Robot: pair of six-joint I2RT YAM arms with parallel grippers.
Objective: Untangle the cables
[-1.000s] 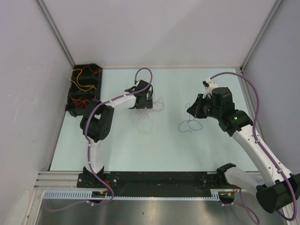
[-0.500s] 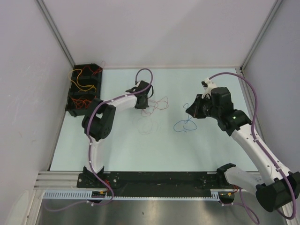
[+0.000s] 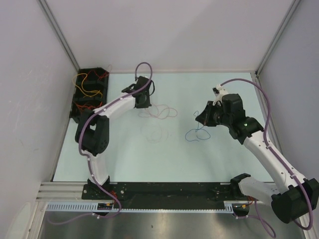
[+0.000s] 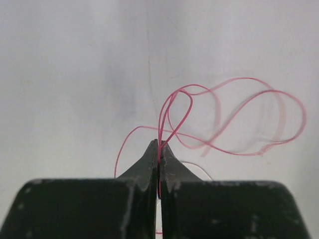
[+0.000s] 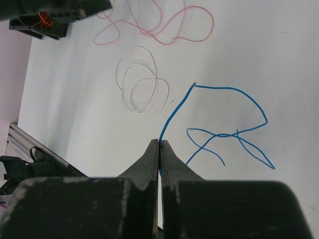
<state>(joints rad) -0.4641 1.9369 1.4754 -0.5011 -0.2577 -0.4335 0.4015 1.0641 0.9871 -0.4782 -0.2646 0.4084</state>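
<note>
Red cable (image 4: 160,130) pinched by outstretched left end effector (image 4: 158,149); right end effector (image 5: 160,147) pinches blue cable (image 5: 227,89).

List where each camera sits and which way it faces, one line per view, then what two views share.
Top external: above and behind the bases, looking down on the table; left arm and right arm both show.
Left wrist: on the left arm, looking along its shut left fingers, which pinch the red cable.
Right wrist: on the right arm, looking down past its shut right fingers, which pinch the blue cable.
Shared: top and right wrist views both show the blue cable.
</note>
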